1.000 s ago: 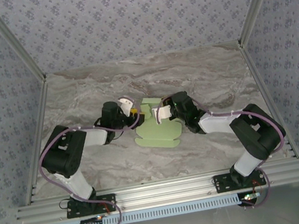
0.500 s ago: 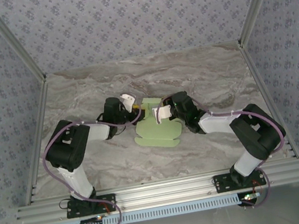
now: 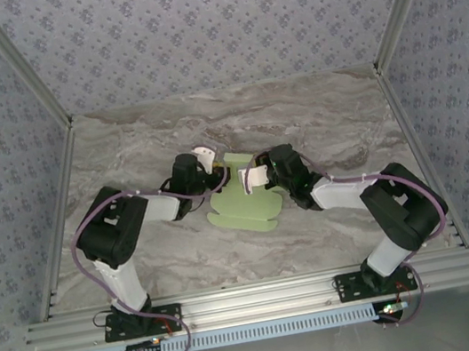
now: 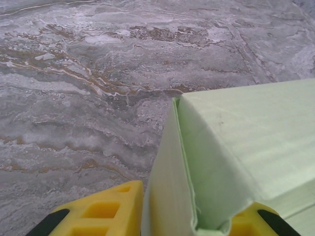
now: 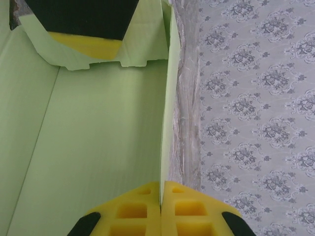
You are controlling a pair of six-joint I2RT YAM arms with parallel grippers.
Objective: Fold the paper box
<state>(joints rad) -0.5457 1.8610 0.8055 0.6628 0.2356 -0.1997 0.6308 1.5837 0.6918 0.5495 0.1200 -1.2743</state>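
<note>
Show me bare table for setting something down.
Free: far strip of table between paper box and back wall; near strip before the arm bases. Crowded: centre, where left gripper and right gripper meet the box.

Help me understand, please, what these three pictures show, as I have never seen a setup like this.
These are two robot arms bolted at the near edge of a marble-patterned table. Each arm ends in a two-finger gripper with yellow pads. The wide picture comes from a fixed camera above and behind the arms. The other two come from cameras on the wrists, looking along the fingers. Between the arms lies the paper box, a pale green card sheet that is partly folded. The left gripper has its pads against either side of a folded-up wall of the box. The right gripper is shut on a thin upright wall, seen edge-on in its wrist view. Wallpaper panels surround the table.
</note>
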